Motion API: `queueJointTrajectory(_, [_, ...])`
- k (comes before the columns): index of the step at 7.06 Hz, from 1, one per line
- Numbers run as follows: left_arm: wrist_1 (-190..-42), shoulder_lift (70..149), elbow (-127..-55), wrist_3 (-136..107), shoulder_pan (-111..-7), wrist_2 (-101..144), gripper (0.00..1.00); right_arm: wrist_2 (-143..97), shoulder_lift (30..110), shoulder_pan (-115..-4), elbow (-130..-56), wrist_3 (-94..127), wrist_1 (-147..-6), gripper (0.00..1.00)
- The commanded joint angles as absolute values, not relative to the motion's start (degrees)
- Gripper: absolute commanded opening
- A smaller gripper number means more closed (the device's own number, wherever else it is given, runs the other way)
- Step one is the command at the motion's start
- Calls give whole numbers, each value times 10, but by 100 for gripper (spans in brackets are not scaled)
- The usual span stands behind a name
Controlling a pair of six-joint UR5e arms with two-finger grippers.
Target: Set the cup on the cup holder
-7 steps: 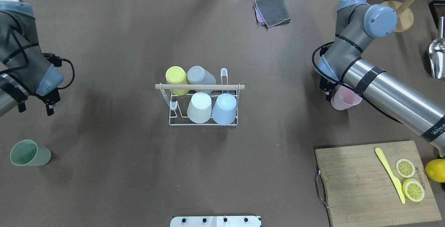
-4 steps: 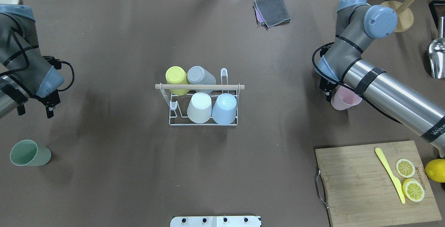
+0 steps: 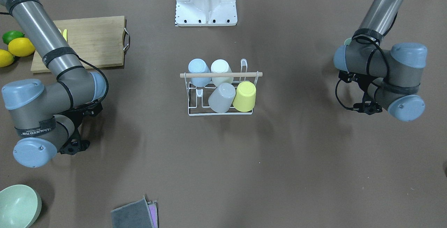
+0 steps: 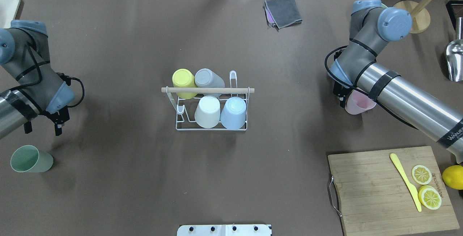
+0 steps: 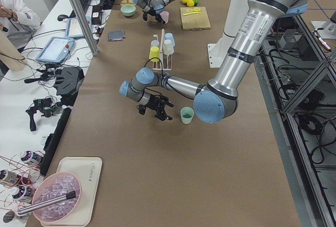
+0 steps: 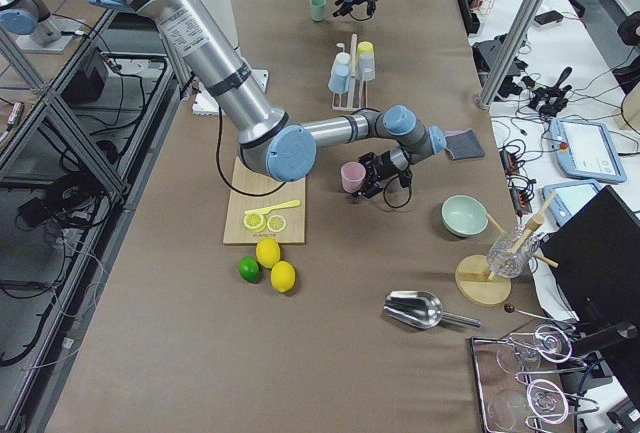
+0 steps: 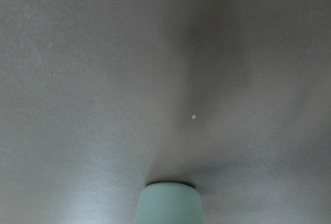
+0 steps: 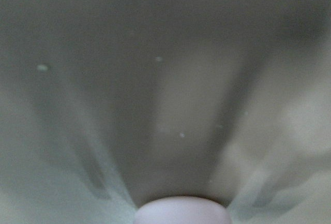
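Observation:
The white wire cup holder (image 4: 211, 129) stands mid-table under its wooden rod (image 4: 208, 90). Yellow, grey, white and blue cups sit upside down on its pegs. A green cup (image 4: 30, 159) stands upright at the near left, and its base shows at the bottom of the left wrist view (image 7: 169, 203). My left gripper (image 4: 41, 129) hovers open just behind it, holding nothing. A pink cup (image 4: 358, 103) stands at the right, half hidden under my right arm. My right gripper (image 4: 349, 100) is low and open beside it; only one finger (image 4: 342, 98) shows.
A wooden cutting board (image 4: 376, 192) with lemon slices and a yellow knife lies at the near right, a whole lemon (image 4: 454, 177) beside it. A folded grey cloth (image 4: 284, 12) lies at the far middle. A metal scoop (image 4: 455, 60) and a wooden stand (image 4: 419, 21) are far right.
My left arm has moved toward the near edge, bringing its gripper closer to the green cup. The right arm has shifted only slightly and the pink cup has stayed put.

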State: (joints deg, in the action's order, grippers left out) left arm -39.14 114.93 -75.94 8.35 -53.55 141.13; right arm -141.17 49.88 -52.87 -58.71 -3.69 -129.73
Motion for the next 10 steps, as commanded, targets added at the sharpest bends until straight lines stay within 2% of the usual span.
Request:
queueJointTrajectory(1, [-390, 1144, -759, 83, -521, 1411, 97, -1412, 497, -528, -585, -38, -1304, 98])
queueJointTrajectory(6, [-367, 1138, -759, 83, -505, 1411, 97, -1415, 494, -527, -581, -48, -1320, 94])
queueJointTrajectory(7, [-367, 1137, -759, 83, -505, 1412, 97, -1416, 494, -527, -581, -47, -1322, 77])
queueJointTrajectory(8, [-366, 1135, -759, 83, -505, 1412, 97, -1425, 493, -527, -581, -47, -1334, 51])
queueJointTrajectory(9, [-366, 1131, -759, 83, -504, 1412, 97, -1427, 493, -527, -581, -48, -1335, 30])
queueJointTrajectory(10, [-366, 1130, -759, 83, -502, 1411, 97, -1427, 491, -527, -582, -47, -1341, 18])
